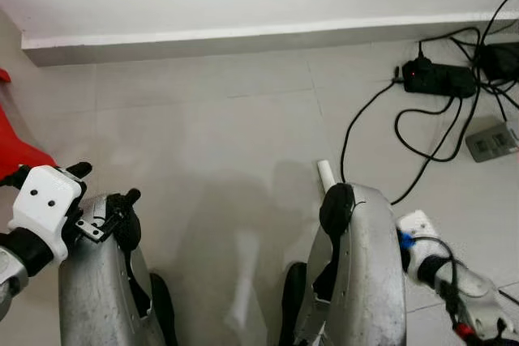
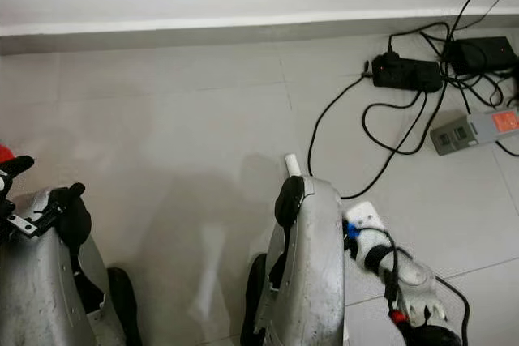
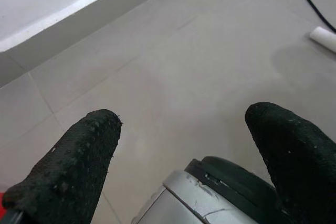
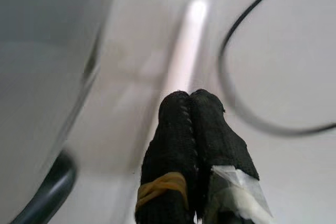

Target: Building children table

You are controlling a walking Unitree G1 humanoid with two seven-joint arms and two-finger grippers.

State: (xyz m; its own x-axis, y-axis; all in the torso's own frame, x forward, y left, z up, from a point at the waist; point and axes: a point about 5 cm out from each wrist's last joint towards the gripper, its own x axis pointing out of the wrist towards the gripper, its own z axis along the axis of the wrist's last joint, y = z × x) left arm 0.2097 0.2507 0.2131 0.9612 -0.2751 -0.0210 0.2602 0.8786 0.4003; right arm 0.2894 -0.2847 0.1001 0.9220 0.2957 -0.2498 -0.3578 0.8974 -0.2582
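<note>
A short white rod [image 1: 325, 174] lies on the grey tiled floor, its end poking out past my right silver leg [image 1: 365, 265]. It also appears in the left wrist view as the white rod [image 3: 324, 38], and blurred in the right wrist view as the white rod [image 4: 184, 61]. My right gripper [image 4: 190, 98] hangs above it, fingers pressed together with nothing between them. My left gripper [image 1: 105, 182] sits low at the left, open and empty, over my left leg [image 1: 97, 281]. A red plastic piece [image 1: 12, 147] shows at the left edge.
A black power strip [image 1: 438, 79], a grey power strip [image 1: 492, 142] and looping black cables [image 1: 365, 119] lie at the right. The wall and its skirting [image 1: 243, 34] run across ahead. Bare tiles [image 1: 211, 135] lie between.
</note>
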